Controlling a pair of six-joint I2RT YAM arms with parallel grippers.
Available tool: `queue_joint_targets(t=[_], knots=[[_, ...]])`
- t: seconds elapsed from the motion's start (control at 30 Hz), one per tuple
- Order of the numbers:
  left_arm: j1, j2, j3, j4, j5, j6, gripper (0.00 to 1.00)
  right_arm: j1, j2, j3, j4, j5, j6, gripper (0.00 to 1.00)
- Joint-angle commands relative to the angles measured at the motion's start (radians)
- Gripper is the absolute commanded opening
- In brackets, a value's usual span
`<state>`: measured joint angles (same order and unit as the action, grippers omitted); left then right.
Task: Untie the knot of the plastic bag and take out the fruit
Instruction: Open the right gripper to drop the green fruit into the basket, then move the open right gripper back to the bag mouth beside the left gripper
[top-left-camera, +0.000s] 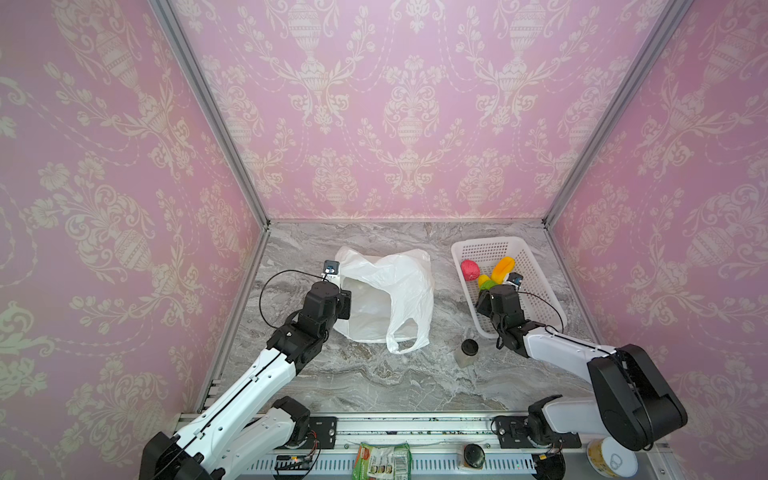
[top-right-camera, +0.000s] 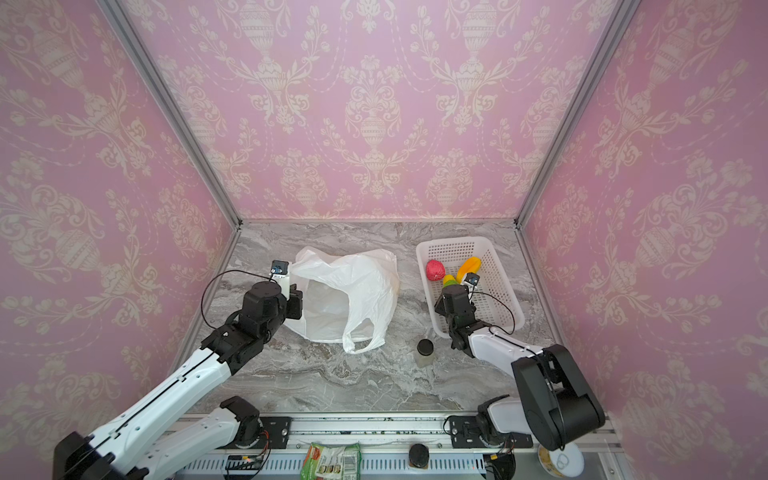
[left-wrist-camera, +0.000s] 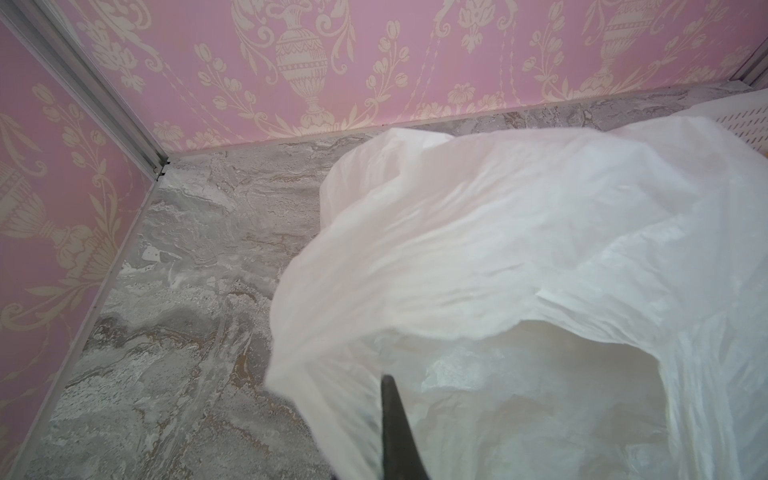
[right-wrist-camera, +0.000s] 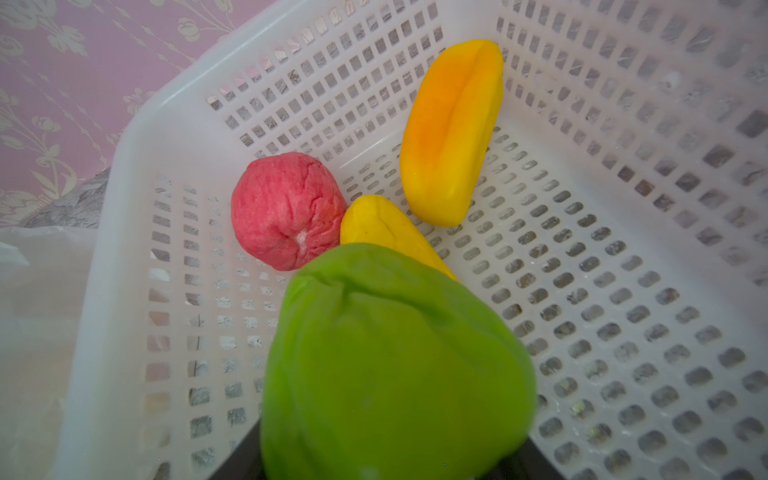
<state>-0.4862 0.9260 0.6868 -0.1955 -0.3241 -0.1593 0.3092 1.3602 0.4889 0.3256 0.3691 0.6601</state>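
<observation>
Green fruit (right-wrist-camera: 395, 365) clamped in right pincer (top-left-camera: 484, 297) over basket (top-left-camera: 490, 242), left pincer (top-left-camera: 345, 305) pinching bag (top-left-camera: 399, 286) rim

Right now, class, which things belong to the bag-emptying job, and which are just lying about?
Job: plastic bag, green fruit, pink-red fruit, yellow fruit, orange fruit, white basket.
Lying about: black-lidded jar, green packet, tin can.

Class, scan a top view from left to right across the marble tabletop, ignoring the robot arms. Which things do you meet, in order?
plastic bag → white basket; inside the basket, pink-red fruit → orange-yellow fruit.
</observation>
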Motion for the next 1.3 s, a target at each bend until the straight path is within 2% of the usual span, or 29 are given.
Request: queue_joint_targets(t=[0.0, 0.1, 0.27, 0.47, 0.67, 0.8, 0.87, 0.93, 1.03, 1.13, 1.27], knots=[[0.010, 0.007, 0.002, 0.005, -0.004, -0.011, 0.00, -0.007, 0.023, 0.024, 0.022, -0.015, 0.027, 0.54], [0.010, 0.007, 0.002, 0.004, -0.003, -0.011, 0.00, -0.009, 0.040, 0.031, 0.019, -0.015, 0.027, 0.65], [0.009, 0.007, 0.002, 0.004, -0.001, -0.010, 0.00, -0.021, 0.058, 0.033, 0.017, -0.006, 0.023, 0.77], [0.009, 0.008, 0.002, 0.005, 0.001, -0.011, 0.00, -0.028, -0.005, 0.019, -0.002, 0.010, -0.006, 0.87], [0.009, 0.009, 0.003, 0.005, 0.001, -0.010, 0.00, -0.027, -0.200, -0.044, -0.019, 0.026, -0.056, 0.89], [0.010, 0.016, 0.006, 0.003, 0.002, -0.010, 0.00, 0.014, -0.393, -0.092, -0.021, 0.010, -0.125, 0.81], [0.009, 0.017, 0.008, 0.003, 0.000, -0.010, 0.00, 0.078, -0.478, -0.100, -0.007, 0.007, -0.184, 0.74], [0.010, 0.017, 0.006, 0.003, 0.002, -0.010, 0.00, 0.192, -0.553, -0.091, -0.001, 0.042, -0.263, 0.68], [0.009, 0.019, 0.010, 0.001, 0.003, -0.009, 0.00, 0.365, -0.575, -0.053, 0.033, 0.068, -0.372, 0.65], [0.009, 0.015, 0.005, 0.003, 0.004, -0.011, 0.00, 0.521, -0.505, 0.025, 0.048, 0.033, -0.466, 0.62], [0.009, 0.013, 0.003, 0.003, 0.007, -0.010, 0.00, 0.747, -0.330, 0.132, 0.115, 0.064, -0.612, 0.61]])
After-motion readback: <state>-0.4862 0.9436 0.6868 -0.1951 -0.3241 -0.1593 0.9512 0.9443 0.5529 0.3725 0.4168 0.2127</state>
